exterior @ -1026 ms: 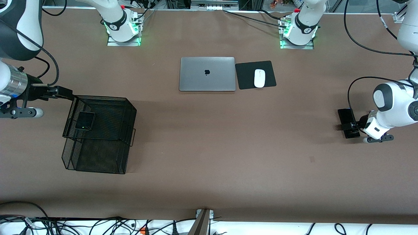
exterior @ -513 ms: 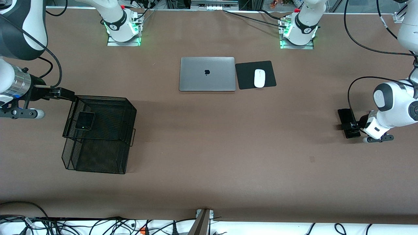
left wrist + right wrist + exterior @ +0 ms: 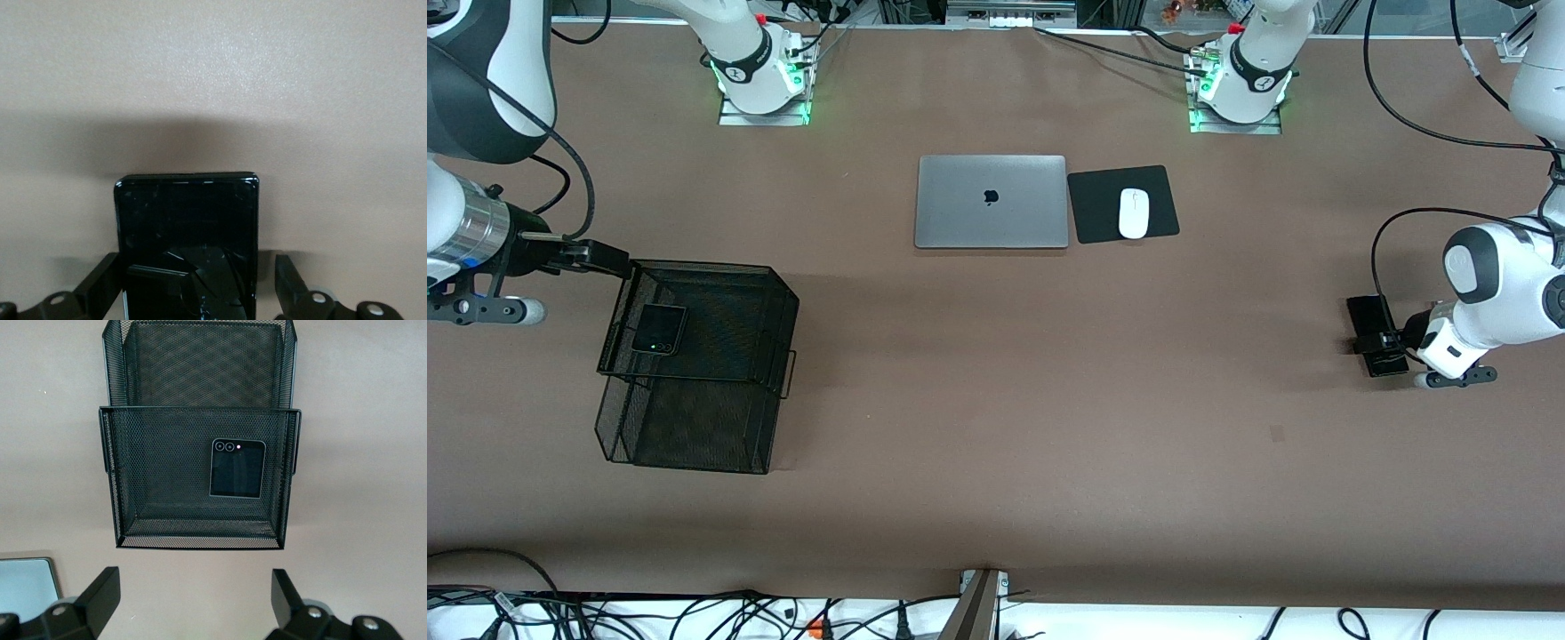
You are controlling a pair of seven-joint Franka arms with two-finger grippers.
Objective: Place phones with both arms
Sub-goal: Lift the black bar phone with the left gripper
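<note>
At the left arm's end of the table, the left gripper (image 3: 1385,341) sits low over a long slim black phone (image 3: 1371,322) that lies flat on the brown table (image 3: 996,400); in the left wrist view its fingers (image 3: 107,283) stand spread on either side of the phone (image 3: 187,243), with a clear gap on one side, so it is not pinching it. Toward the right arm's end, a two-tier black mesh tray (image 3: 703,373) stands on the table, and a small squarish black phone (image 3: 659,329) lies flat in its upper tier. The right gripper (image 3: 609,258) hangs well above the tray and off to its side, fingers (image 3: 100,597) spread wide and holding nothing; its wrist view looks down on the tray (image 3: 200,533) and phone (image 3: 237,468). Farther from the front camera, a closed silver laptop (image 3: 991,202) lies beside a black mouse pad (image 3: 1103,218) with a white mouse (image 3: 1133,213) on it.
</note>
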